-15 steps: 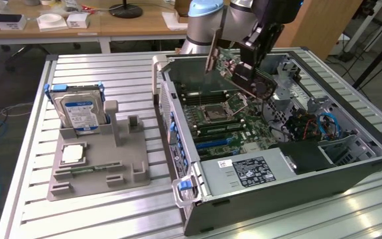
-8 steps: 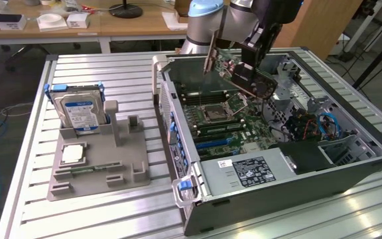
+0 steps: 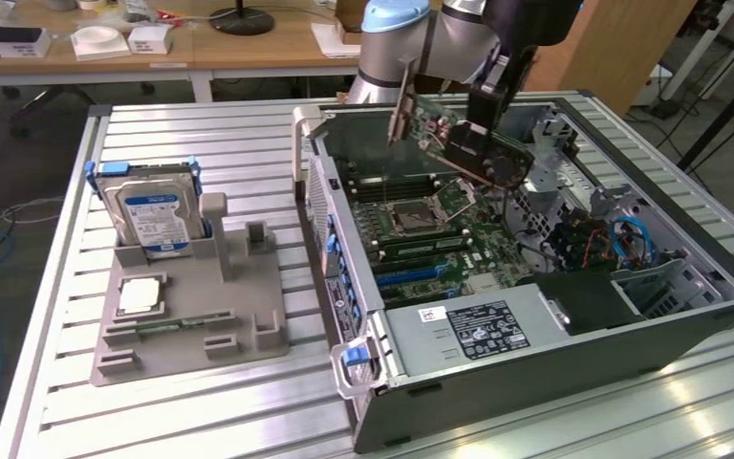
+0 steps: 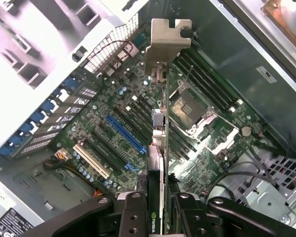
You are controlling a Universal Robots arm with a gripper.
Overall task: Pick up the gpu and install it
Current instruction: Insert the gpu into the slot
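My gripper [image 3: 480,143] is shut on the gpu [image 3: 438,120], a green card with a metal end bracket, and holds it tilted in the air over the open computer case [image 3: 558,382]. In the wrist view the gpu [image 4: 158,143] runs edge-on away from my gripper [image 4: 158,210], its bracket [image 4: 167,39] at the far end. It hangs above the motherboard [image 4: 113,118], over the row of slots beside the long blue slot [image 4: 126,133] and the CPU socket [image 4: 187,111]. The card is apart from the board.
A grey fixture [image 3: 188,316] on the slatted table at the exterior view's left holds a silver hard drive [image 3: 157,215] with blue rails and a CPU chip [image 3: 141,295]. Inside the case are a power supply [image 3: 482,330], cables [image 3: 610,239] and a drive cage.
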